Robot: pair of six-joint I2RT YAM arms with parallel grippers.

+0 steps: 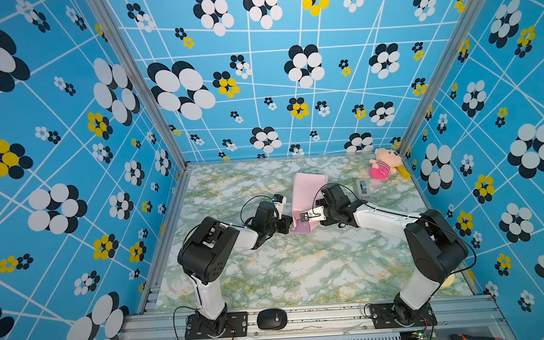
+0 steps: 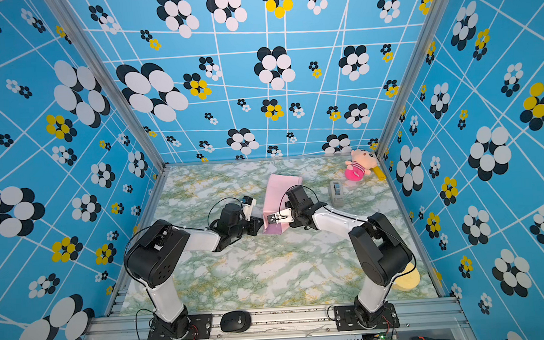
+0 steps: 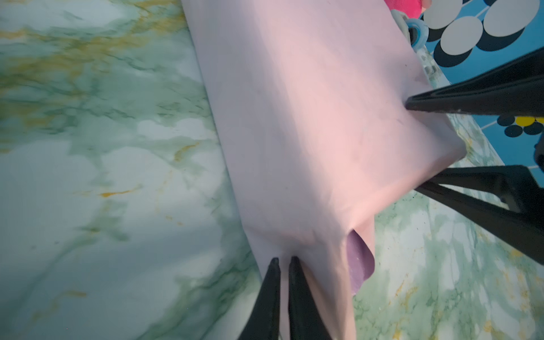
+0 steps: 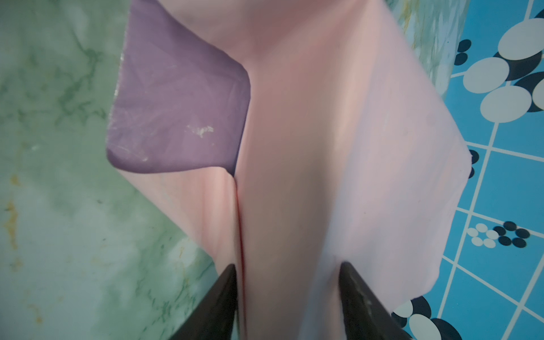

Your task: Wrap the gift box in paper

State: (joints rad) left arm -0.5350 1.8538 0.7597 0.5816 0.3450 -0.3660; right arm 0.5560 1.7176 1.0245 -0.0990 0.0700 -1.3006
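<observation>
The paper [image 1: 307, 188] [image 2: 281, 186] lies mid-table as a long folded bundle, pale pink face out. A lilac corner [image 4: 176, 117] curls out at its near end. The gift box is hidden; it shows in no view. My left gripper [image 1: 290, 223] [image 3: 284, 259] comes in from the left, and its fingers are pinched together on the paper's near edge [image 3: 309, 132]. From the right, my right gripper [image 1: 302, 217] [image 4: 288, 266] straddles the same end, part open, with one finger on each side of the pink bundle.
A grey tape dispenser [image 1: 362, 188] stands right of the paper. A pink plush toy [image 1: 383, 164] and a yellow strip [image 1: 405, 170] sit in the back right corner. A yellow round pad [image 2: 406, 277] lies behind the right arm. A black mouse [image 1: 271, 319] rests on the front rail.
</observation>
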